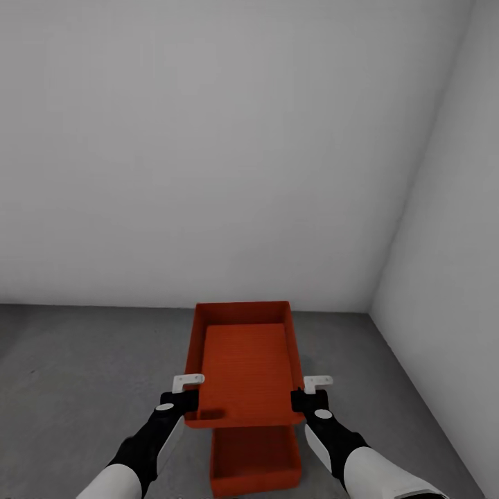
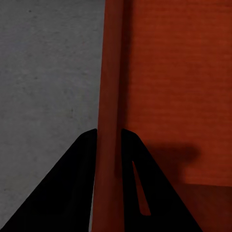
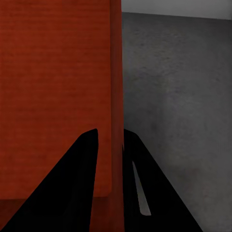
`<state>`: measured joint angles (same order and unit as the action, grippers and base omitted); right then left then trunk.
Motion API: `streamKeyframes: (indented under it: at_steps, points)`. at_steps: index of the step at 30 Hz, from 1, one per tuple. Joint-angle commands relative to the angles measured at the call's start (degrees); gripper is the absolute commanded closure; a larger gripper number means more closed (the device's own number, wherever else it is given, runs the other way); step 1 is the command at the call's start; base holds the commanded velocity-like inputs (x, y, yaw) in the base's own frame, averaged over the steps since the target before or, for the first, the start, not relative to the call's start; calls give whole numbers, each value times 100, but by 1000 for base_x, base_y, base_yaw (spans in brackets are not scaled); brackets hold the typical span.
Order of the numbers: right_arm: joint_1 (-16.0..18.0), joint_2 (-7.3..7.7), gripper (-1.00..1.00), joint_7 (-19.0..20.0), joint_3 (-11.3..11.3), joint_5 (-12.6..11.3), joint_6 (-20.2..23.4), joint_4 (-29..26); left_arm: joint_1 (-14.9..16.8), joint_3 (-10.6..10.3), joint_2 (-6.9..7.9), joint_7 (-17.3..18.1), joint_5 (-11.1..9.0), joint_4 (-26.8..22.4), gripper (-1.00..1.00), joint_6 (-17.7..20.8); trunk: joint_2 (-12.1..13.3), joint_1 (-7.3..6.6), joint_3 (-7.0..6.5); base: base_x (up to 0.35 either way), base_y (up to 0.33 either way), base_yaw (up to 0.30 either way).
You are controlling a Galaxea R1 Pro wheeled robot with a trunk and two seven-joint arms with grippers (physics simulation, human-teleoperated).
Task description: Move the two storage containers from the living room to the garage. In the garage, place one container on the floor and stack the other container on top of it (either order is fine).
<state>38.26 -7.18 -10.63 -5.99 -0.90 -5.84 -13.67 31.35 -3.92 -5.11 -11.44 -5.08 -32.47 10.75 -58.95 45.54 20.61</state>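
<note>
Upper container (image 1: 244, 367) held above lower container (image 1: 255, 463) on grey garage floor (image 1: 76, 374); left tool (image 1: 181, 395) and right tool (image 1: 310, 395) each clamped on its side walls.

Back wall (image 1: 208, 138) — a plain white-grey surface facing me, unmarked and evenly lit, spanning most of my head view; its lower edge runs level from the left margin to the corner. Side wall (image 1: 450, 242) — the same pale finish, standing on my right and slightly brighter than the back wall. Corner seam (image 1: 409, 201) — the straight line where the two walls meet, slanting in my head view. A narrow pale strip of wall (image 3: 176, 6) also appears in my right wrist view.
</note>
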Motion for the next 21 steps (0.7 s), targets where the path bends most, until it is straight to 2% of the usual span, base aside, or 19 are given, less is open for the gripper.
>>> streamKeyframes:
  at_steps: [1,21]
  points:
    - [6,6,100,-537,318,-57,-25,13,3,40,10,-95,92,-26,100,-257,-5,0,16,6,0,0]
    - [6,-2,100,-538,318,-60,-31,13,3,37,10,-92,87,-51,100,-258,-5,0,201,0,0,0]
